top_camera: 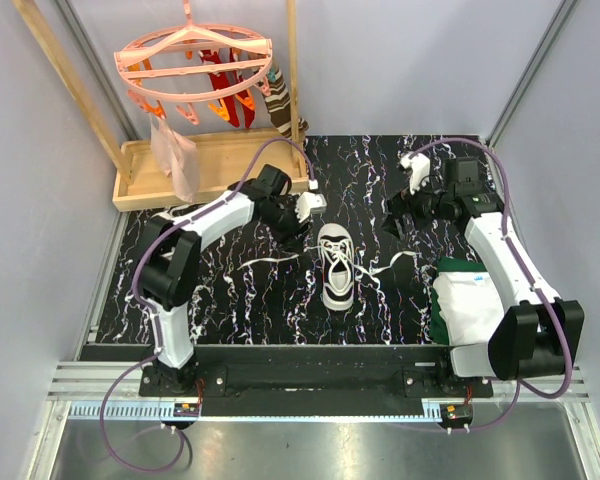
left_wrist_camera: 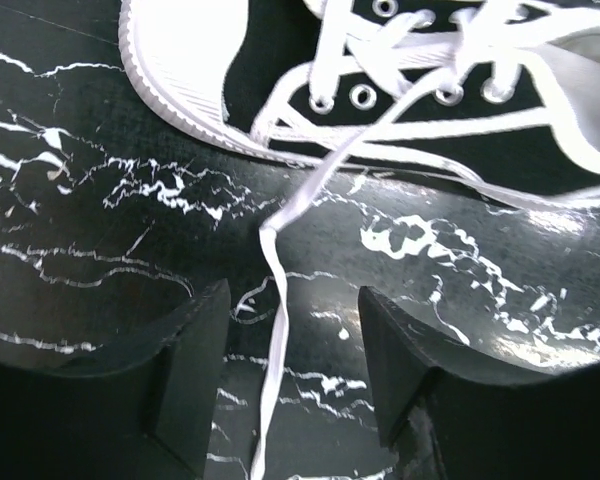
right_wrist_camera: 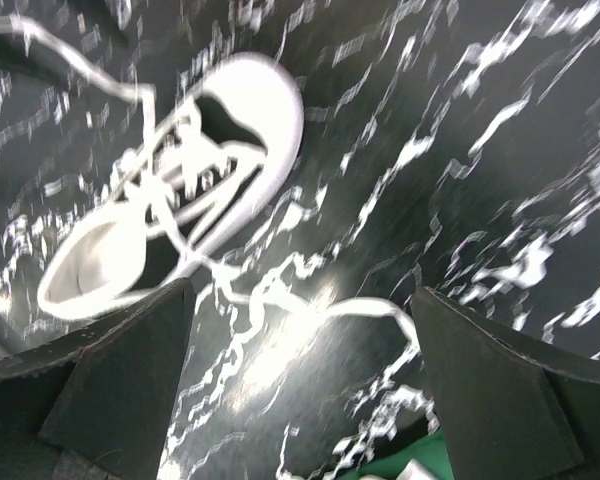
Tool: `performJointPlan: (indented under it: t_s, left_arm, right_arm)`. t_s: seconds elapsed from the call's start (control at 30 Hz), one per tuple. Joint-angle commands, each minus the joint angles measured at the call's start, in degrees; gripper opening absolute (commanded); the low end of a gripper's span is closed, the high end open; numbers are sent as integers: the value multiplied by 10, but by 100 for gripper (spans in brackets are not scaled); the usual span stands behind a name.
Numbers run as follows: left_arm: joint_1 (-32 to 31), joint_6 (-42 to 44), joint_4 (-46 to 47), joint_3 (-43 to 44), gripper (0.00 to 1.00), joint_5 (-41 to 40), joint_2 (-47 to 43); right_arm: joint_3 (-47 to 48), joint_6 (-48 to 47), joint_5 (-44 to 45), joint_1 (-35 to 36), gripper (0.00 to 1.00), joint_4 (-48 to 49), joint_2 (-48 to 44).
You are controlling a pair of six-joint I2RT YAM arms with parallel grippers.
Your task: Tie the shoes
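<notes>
A black sneaker (top_camera: 337,265) with a white toe cap and white sole lies mid-table, its toe away from the arms' bases. Its laces are loose. One lace (top_camera: 265,262) trails left and the other lace (top_camera: 401,264) trails right. My left gripper (top_camera: 292,236) is low beside the shoe's left side. In the left wrist view the shoe (left_wrist_camera: 400,90) fills the top, and a lace (left_wrist_camera: 272,330) runs between the open fingers (left_wrist_camera: 195,370) without touching them. My right gripper (top_camera: 398,222) hovers right of the shoe, wide open. Its blurred view shows the shoe (right_wrist_camera: 170,210) and a lace loop (right_wrist_camera: 380,308) below the empty jaws.
A folded white-and-green cloth (top_camera: 465,300) lies at the right, under the right arm, and its green edge (right_wrist_camera: 400,468) shows in the right wrist view. A wooden tray (top_camera: 215,165) sits at the back left. A pink clip hanger (top_camera: 195,60) with a dark striped sock (top_camera: 280,100) hangs above it.
</notes>
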Motion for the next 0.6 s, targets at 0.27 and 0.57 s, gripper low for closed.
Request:
performJointPlan:
  t_s: [0.27, 0.57]
  left_arm:
    - [-8, 38, 42, 47, 42, 29, 58]
    - [-18, 55, 26, 74, 39, 27, 90]
  right_arm:
    - [-32, -58, 1, 0, 99, -65, 43]
    - [-22, -67, 11, 0, 99, -73, 68]
